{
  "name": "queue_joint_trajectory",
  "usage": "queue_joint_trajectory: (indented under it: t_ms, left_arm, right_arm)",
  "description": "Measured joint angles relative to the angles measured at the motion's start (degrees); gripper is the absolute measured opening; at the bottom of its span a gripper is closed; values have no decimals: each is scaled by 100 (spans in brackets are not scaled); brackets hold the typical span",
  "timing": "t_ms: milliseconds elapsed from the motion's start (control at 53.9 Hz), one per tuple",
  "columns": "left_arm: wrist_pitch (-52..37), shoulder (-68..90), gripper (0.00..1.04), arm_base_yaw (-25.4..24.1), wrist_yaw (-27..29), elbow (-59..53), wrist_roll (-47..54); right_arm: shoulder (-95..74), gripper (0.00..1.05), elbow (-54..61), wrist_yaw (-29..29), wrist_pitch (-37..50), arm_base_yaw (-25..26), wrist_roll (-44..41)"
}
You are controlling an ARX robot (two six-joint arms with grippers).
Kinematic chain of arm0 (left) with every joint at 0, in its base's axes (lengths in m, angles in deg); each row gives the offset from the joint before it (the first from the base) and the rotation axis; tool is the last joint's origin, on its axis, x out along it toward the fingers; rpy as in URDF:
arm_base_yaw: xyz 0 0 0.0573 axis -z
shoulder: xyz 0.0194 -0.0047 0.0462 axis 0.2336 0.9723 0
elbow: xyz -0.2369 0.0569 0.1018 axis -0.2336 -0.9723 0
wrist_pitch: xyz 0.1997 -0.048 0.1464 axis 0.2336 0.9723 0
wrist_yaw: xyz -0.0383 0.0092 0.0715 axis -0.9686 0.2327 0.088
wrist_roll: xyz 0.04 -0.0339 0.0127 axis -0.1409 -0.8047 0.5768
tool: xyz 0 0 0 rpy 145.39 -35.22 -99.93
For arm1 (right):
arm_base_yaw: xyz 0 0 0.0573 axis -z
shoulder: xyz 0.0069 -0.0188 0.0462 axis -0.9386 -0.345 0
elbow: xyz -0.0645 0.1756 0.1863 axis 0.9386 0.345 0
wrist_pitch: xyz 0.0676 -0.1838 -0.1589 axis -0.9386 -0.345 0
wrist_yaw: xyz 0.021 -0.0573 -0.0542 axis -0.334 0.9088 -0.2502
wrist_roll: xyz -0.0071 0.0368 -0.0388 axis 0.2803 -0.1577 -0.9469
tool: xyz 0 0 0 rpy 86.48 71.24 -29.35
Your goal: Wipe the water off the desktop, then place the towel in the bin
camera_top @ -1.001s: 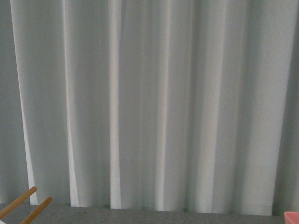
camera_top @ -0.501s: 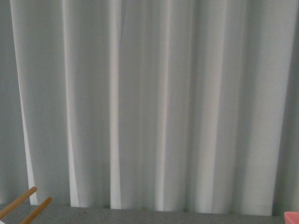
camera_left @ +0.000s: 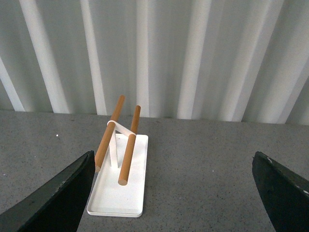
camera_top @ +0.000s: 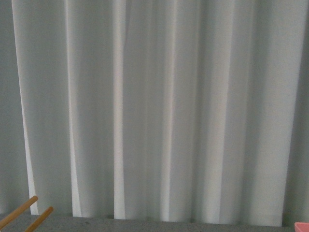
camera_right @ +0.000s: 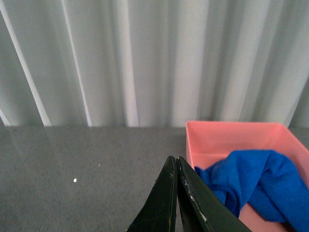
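In the right wrist view the royal-blue towel (camera_right: 260, 181) lies crumpled inside the salmon-pink bin (camera_right: 231, 137), which stands on the dark grey desktop (camera_right: 87, 169). My right gripper (camera_right: 175, 162) is shut and empty, just outside the bin's near corner, beside the towel. In the left wrist view my left gripper (camera_left: 174, 166) is open and empty above the desktop (camera_left: 203, 169). In the front view only a corner of the bin (camera_top: 302, 226) and a strip of desktop (camera_top: 159, 225) show; neither arm is there.
A white tray (camera_left: 118, 191) with two wooden rods (camera_left: 128, 145) on a white post stands on the desktop near my left gripper's finger; the rod tips show in the front view (camera_top: 21, 215). Pale pleated curtains (camera_top: 154, 106) close off the back.
The front view has shifted very slightly; the bin's corner and the desktop strip sit a little lower in the picture. Nothing else has visibly changed.
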Motion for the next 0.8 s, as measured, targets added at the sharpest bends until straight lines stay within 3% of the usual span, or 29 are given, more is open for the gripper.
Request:
queue_joint_trajectory:
  t_ms: [185, 371, 686, 797]
  left_arm:
    - [0, -7, 98, 0, -2, 0, 0]
    - [0, -7, 98, 0, -4, 0, 0]
    - [0, -7, 98, 0, -4, 0, 0]
    - [0, -7, 98, 0, -4, 0, 0]
  right_arm:
    - [94, 4, 0, -2, -28, 0, -2]
    - [94, 43, -2, -2, -28, 0, 0]
    - [94, 98, 0, -2, -28, 0, 0]
    - [94, 97, 0, -2, -28, 0, 4]
